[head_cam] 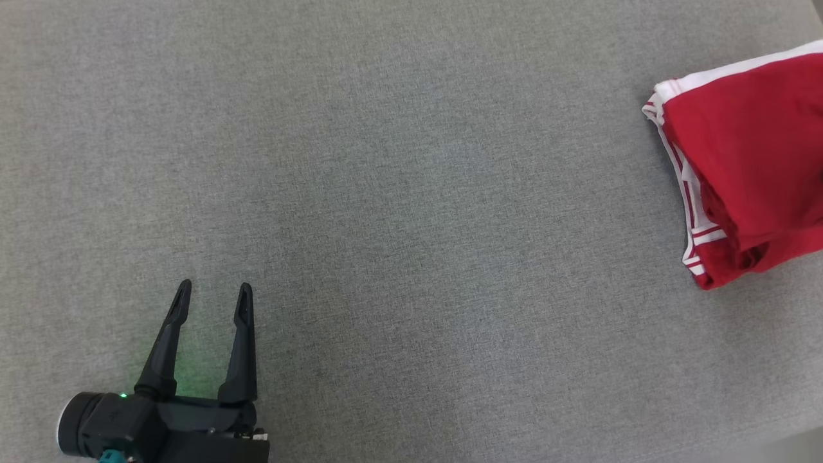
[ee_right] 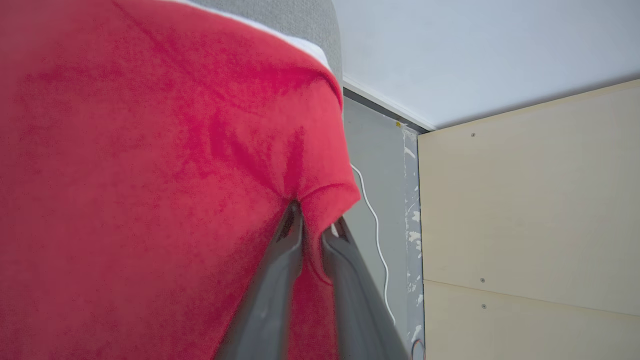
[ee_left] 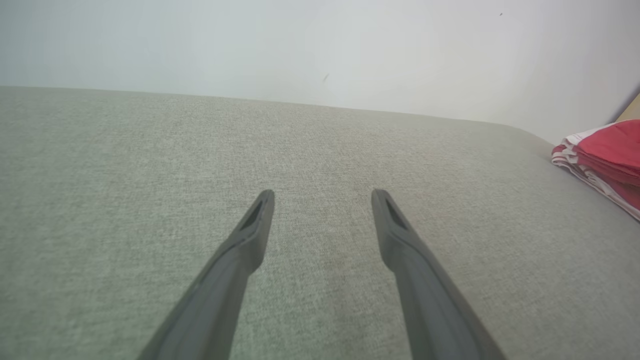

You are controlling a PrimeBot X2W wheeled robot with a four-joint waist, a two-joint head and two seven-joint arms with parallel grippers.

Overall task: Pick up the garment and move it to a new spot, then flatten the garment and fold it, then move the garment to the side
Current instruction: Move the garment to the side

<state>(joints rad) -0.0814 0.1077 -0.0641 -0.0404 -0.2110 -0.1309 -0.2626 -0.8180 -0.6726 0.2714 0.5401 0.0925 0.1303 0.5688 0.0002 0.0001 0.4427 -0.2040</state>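
Red garment, white-striped trim, folded at right of grey fabric surface. Edge pinched by closed right gripper. Well apart, left gripper held spread wide.

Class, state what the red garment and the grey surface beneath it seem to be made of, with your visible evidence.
Red garment: soft matte knit, probably cotton jersey; it folds and puckers limply, with white striped trim. Grey surface: matte woven cloth, perhaps upholstery; a fine flecked weave shows.

red garment: 1 | grippers: 2 – left gripper, right gripper | grey surface: 1 | white cable: 1
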